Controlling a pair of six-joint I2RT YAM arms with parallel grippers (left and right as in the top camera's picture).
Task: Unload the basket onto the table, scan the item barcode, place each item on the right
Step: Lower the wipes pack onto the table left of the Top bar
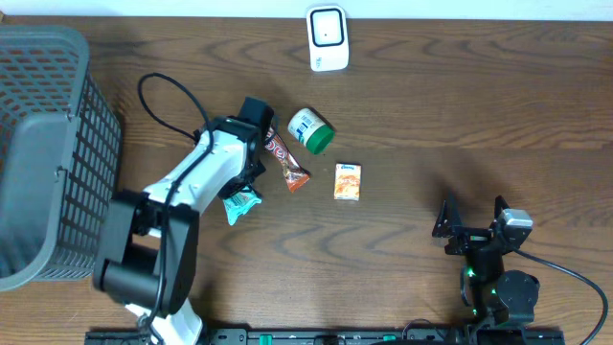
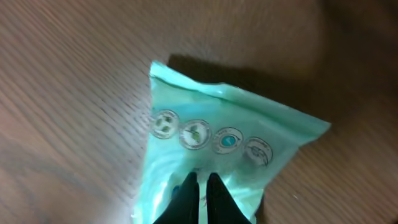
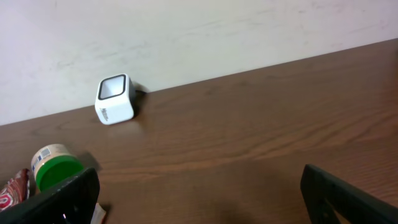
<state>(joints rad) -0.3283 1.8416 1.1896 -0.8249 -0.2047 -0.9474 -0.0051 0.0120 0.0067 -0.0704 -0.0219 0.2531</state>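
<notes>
Table (image 1: 431,105): one each – pouch (image 1: 241,203), bar (image 1: 286,161), can (image 1: 311,130), box (image 1: 348,182), scanner (image 1: 327,38), basket (image 1: 38,144).

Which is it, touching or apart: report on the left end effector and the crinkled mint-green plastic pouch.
Touching. Left wrist view: the left end effector is pinched shut on the crinkled mint-green plastic pouch at its near edge.
</notes>
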